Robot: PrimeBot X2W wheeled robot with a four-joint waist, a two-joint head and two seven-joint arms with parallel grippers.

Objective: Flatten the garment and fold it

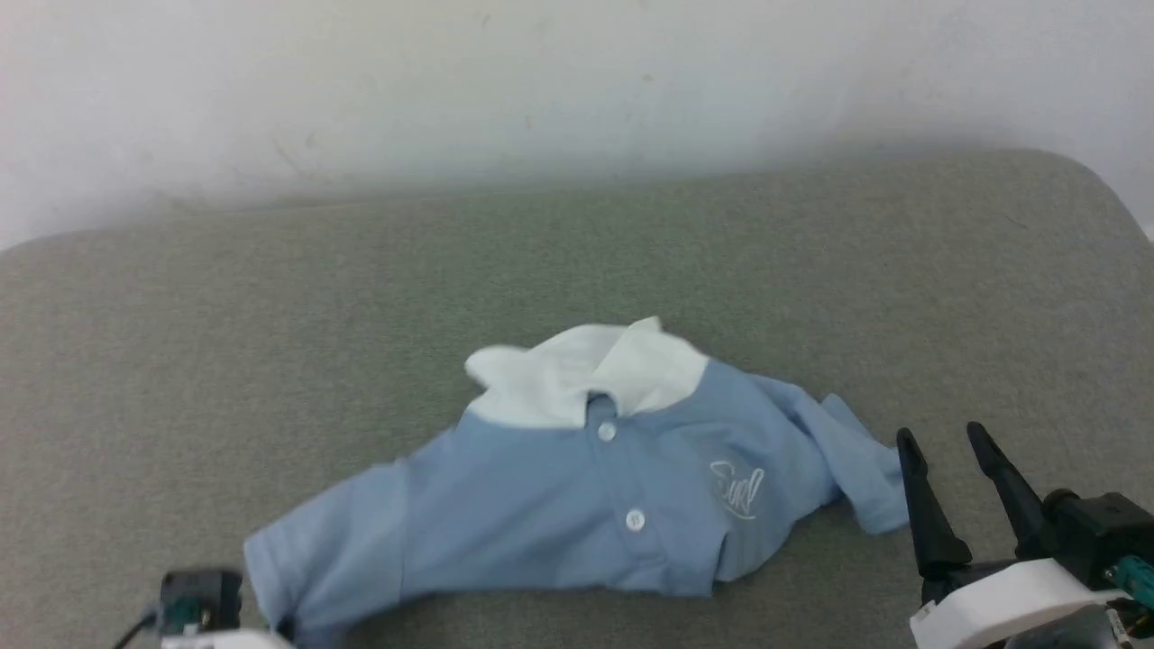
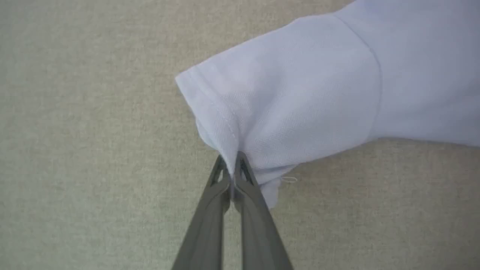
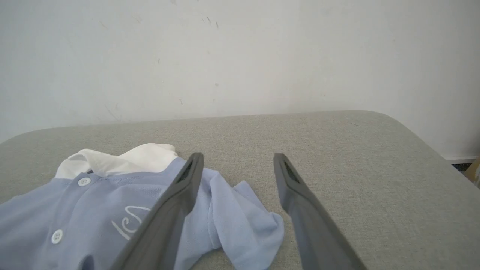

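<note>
Here we go: the left end effector is clamped tight on the shirt. In the left wrist view its two fingers meet on a pinch of cloth at the hem corner of a sleeve, with the fabric puckering between the tips. From the head view that arm is mostly cut off by the bottom edge. Just a dark block of it peeks out at the lower left, and the fingers are tucked behind the sleeve.

The shirt's lower half is hard to read. No bottom hem is in sight, and the body looks bunched or folded under along the near edge, I can't say which. The logo is white script, too small to spell out from the head, and half covered by a finger in the right wrist view.

Over to the right end effector: it's spread wide and holding nothing, at the lower right just beside the other sleeve, which lies crumpled. Whether a finger touches that cloth, I can't tell.

The shirt is light blue and short-sleeved, with a white collar flipped open and two white buttons down the front. It lies chest up near the middle of the grey table, its collar toward the pale wall and its sleeves out to either side.
</note>
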